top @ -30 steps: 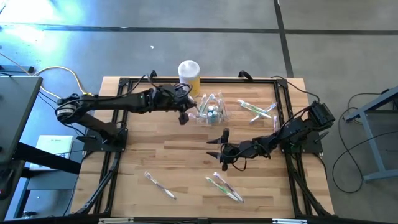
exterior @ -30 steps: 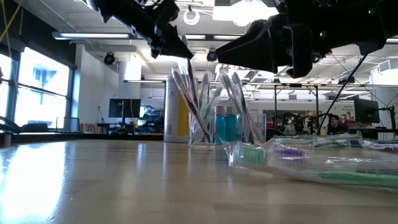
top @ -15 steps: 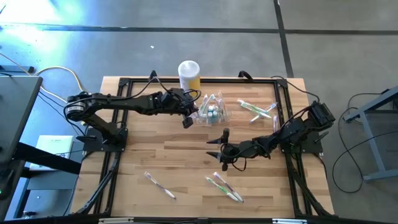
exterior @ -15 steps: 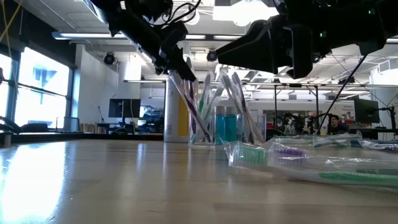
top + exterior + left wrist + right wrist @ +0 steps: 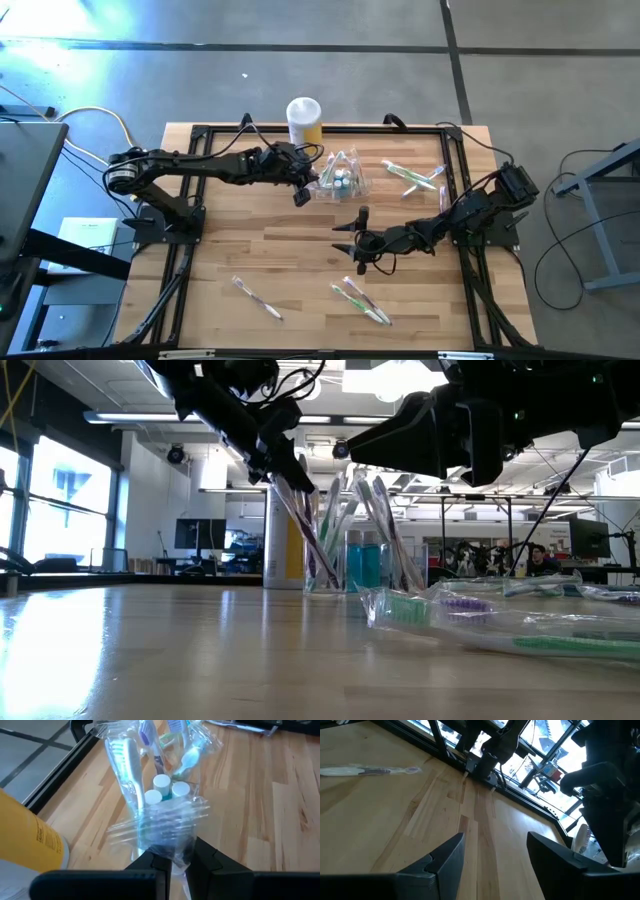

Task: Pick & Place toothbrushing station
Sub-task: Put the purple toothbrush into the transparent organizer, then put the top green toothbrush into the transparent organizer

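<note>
The toothbrushing station (image 5: 341, 180) is a small clear holder at the table's far middle. It stands upright on its base with several wrapped toothbrushes and white-capped tubes in it, as the low view (image 5: 345, 565) and left wrist view (image 5: 165, 805) show. My left gripper (image 5: 312, 184) is at its left side, shut on the clear wrapping of one toothbrush (image 5: 300, 520) that leans out of the holder. My right gripper (image 5: 350, 240) is open and empty above the table's middle, nearer than the holder. My left gripper pinches the upper end of a wrapped toothbrush's clear wrapping (image 5: 177, 851) between its two fingers. It comes slanting down from the table's left. The toothbrush leans toward the gripper, with its lower end still in the holder, which stands on the table.
A yellow canister with a white lid (image 5: 304, 118) stands just behind and left of the holder. Loose wrapped toothbrushes lie at the far right (image 5: 412, 176), the near middle (image 5: 360, 298) and the near left (image 5: 257, 297). A black frame (image 5: 200, 130) rims the table.
My left gripper has moved toward the table's right and down, to the upper ends of the toothbrushes in the holder, and has kept still for the last half second. The holder has stayed in place.
</note>
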